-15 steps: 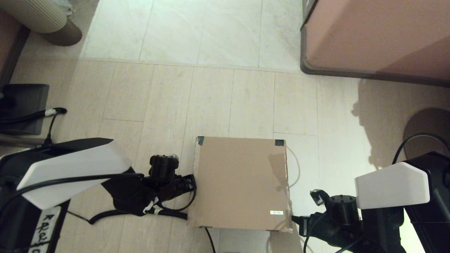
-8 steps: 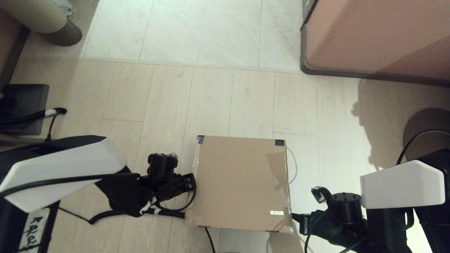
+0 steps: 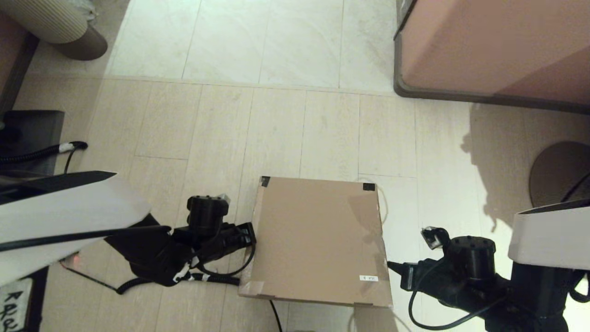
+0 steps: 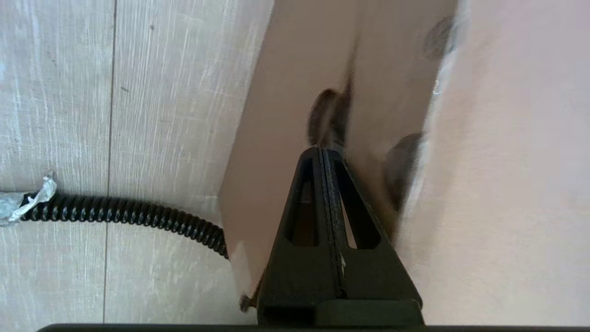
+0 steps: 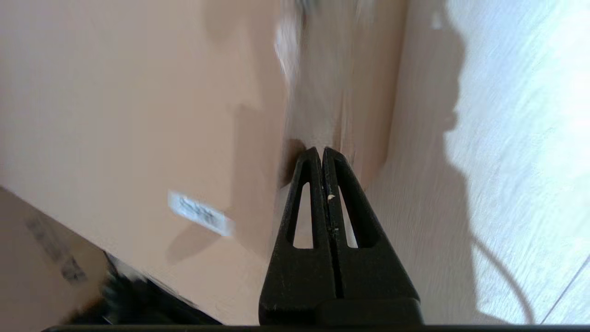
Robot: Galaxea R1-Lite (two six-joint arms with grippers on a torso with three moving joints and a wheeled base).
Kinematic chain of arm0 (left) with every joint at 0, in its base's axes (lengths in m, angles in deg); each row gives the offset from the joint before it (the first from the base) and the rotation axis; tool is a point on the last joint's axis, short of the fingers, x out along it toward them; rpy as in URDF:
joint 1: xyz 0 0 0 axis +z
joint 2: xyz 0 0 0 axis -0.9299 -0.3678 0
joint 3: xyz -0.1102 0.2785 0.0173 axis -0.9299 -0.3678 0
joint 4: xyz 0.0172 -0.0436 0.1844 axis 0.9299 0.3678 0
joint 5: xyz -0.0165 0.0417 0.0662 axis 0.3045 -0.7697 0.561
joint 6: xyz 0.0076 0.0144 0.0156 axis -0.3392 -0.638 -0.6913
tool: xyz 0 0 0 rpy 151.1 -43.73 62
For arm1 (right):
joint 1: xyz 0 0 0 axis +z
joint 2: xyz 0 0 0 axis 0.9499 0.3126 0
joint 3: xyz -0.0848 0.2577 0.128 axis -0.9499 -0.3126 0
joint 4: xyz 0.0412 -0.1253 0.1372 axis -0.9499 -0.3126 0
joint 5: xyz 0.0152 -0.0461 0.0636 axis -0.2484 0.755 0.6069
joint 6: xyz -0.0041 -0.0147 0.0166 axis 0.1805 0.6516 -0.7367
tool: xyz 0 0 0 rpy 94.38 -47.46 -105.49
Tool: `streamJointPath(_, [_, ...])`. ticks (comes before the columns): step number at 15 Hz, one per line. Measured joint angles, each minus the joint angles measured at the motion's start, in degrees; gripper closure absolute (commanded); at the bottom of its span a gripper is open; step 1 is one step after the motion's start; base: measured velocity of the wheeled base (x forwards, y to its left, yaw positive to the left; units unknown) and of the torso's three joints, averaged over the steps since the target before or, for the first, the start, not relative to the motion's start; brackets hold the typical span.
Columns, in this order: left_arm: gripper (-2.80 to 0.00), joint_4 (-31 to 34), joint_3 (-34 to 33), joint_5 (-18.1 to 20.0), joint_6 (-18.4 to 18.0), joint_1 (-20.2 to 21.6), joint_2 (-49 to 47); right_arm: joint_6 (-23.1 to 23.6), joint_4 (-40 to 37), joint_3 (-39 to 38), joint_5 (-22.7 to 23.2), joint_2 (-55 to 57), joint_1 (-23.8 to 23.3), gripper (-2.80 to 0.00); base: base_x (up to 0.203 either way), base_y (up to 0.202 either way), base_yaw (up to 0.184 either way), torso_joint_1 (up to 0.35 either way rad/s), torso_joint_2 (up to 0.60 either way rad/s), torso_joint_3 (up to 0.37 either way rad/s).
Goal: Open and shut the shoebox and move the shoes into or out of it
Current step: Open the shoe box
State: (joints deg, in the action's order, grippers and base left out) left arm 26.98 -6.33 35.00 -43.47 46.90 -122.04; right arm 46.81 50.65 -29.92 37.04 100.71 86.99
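The shoebox (image 3: 318, 240) stands shut on the floor in front of me, with dark tape (image 3: 368, 186) on its far lid corners and a small white label (image 3: 368, 278) near the right front. The lid's near edge looks raised a little. My left gripper (image 3: 251, 232) is shut, its tips (image 4: 322, 150) against the box's left side under the lid's rim. My right gripper (image 3: 392, 266) is shut too, tips (image 5: 321, 150) at the right side just below the lid edge (image 5: 286, 69). Neither holds anything. The shoes are hidden.
A large pinkish-brown cabinet (image 3: 493, 46) fills the far right. A round dark base (image 3: 557, 170) sits at the right, a ribbed bin (image 3: 50, 23) at the far left, a black block (image 3: 32, 138) beside it. A coiled cable (image 3: 184, 279) lies by the box's left front corner.
The lid's near edge has come up and looks wider. The left gripper has shifted slightly left, the right gripper outward to the right, and both upper arms have swung outward.
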Motion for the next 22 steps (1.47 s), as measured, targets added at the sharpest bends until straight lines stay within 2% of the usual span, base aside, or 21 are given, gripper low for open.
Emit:
streamJointPath(3, [0.00,0.0,-0.6,0.0,0.9,0.0,1.7,-1.4,-7.6,-0.8,-0.5,-6.7,-4.7,0.00,0.000,0.000,0.000,0.000,0.00,0.000])
streamJointPath(5, [0.00,0.0,-0.8,0.0,1.0,0.0,2.5,-1.6,-8.1,-1.2,0.2,-6.7,-6.3,0.00,0.000,0.000,0.000,0.000,0.00,0.000])
streamJointPath(7, [0.00,0.0,-0.9,-0.1,1.1,0.0,2.5,-1.2,-5.4,-1.8,1.5,-3.1,-6.9,0.00,0.000,0.000,0.000,0.000,0.00,0.000])
streamJointPath(10, [0.00,0.0,-0.7,-0.5,1.0,1.6,1.4,2.1,1.4,-2.4,1.2,3.7,-5.8,0.00,0.000,0.000,0.000,0.000,0.00,0.000])
streamJointPath(13, [0.00,-0.5,0.8,-0.5,0.9,2.0,-0.8,3.8,6.6,-1.3,-2.6,9.5,-3.4,0.00,0.000,0.000,0.000,0.000,0.00,0.000])
streamJointPath(17, [0.00,0.1,3.7,-0.9,0.4,1.6,-5.0,5.6,6.3,1.7,-4.5,12.8,0.4,0.00,0.000,0.000,0.000,0.000,0.00,0.000])
streamJointPath(20, [0.00,0.1,4.7,-3.2,0.3,1.3,-7.6,5.6,2.0,3.7,-4.8,13.2,1.9,0.00,0.000,0.000,0.000,0.000,0.00,0.000])
streamJointPath(22, [0.00,0.1,5.0,-3.3,0.3,0.9,-8.6,5.6,1.3,4.3,-4.9,13.2,2.4,0.00,0.000,0.000,0.000,0.000,0.00,0.000])
